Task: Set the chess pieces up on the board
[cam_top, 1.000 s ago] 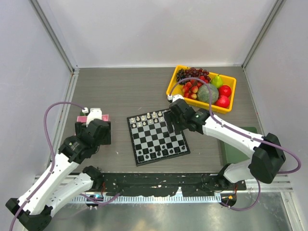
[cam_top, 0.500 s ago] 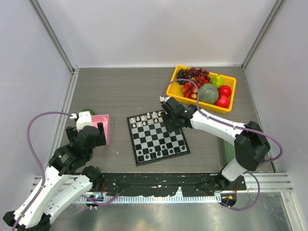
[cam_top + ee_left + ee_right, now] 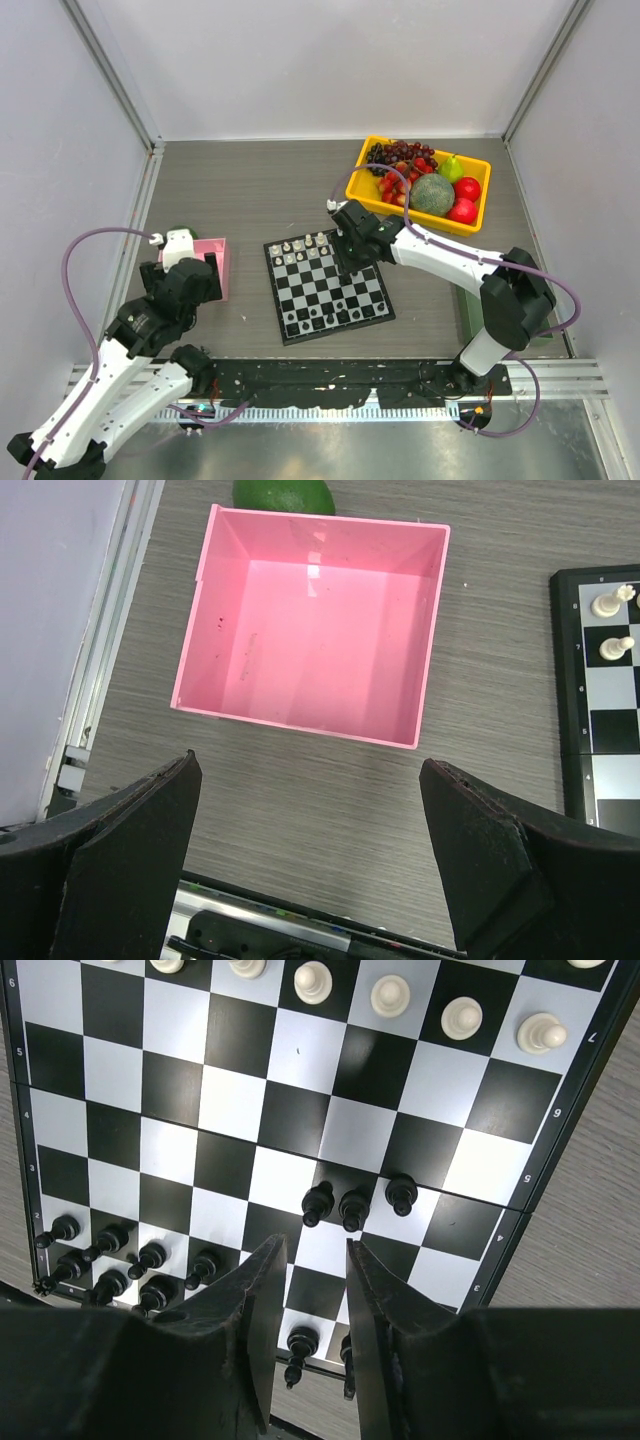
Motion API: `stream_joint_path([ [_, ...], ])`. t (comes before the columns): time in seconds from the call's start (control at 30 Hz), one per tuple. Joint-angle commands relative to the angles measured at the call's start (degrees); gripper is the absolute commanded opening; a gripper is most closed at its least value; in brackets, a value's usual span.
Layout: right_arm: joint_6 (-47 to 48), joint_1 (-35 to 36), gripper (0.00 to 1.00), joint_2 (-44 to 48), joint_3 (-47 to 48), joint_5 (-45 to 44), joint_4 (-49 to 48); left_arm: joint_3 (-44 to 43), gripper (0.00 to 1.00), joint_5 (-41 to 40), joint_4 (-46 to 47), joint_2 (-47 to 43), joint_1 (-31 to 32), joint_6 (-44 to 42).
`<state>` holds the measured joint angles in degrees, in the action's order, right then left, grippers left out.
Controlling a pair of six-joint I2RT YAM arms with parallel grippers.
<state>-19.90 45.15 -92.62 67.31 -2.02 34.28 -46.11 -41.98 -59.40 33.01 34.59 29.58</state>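
The board (image 3: 325, 290) lies at the table's middle. White chess pieces (image 3: 305, 247) stand along its far edge and black ones (image 3: 325, 318) along its near edge. My right gripper (image 3: 345, 262) hovers over the board's far right part. In the right wrist view its gripper (image 3: 316, 1245) is open by a narrow gap with nothing in it. Just ahead stand three black pieces (image 3: 352, 1203) in a row. White pieces (image 3: 391, 996) line the top and more black ones (image 3: 110, 1260) the lower left. My left gripper (image 3: 310, 765) is wide open and empty over bare table.
An empty pink tray (image 3: 310, 630) sits just ahead of the left gripper, with a green fruit (image 3: 284, 494) behind it. A yellow fruit bin (image 3: 420, 185) stands at the back right. A green tray (image 3: 500, 300) lies under the right arm.
My left gripper has barely moved. My right gripper has moved left from the board's right edge to over the board.
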Motion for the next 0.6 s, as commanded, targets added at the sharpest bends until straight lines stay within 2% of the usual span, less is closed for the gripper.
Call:
stream_joint_path([
  [0.0,-0.5,0.0,0.37,0.7,2.4,-0.1,-1.3,-0.5,0.99,-0.4,1.9,1.2,-0.3,0.4],
  [0.23,-0.7,-0.1,0.38,0.5,2.2,0.3,-1.1,-0.5,0.99,-0.2,1.7,0.8,-0.1,0.5],
  [0.57,-1.5,0.3,0.33,-2.9,3.3,0.9,-1.1,-0.7,0.99,-0.5,1.3,0.2,-0.1,0.7],
])
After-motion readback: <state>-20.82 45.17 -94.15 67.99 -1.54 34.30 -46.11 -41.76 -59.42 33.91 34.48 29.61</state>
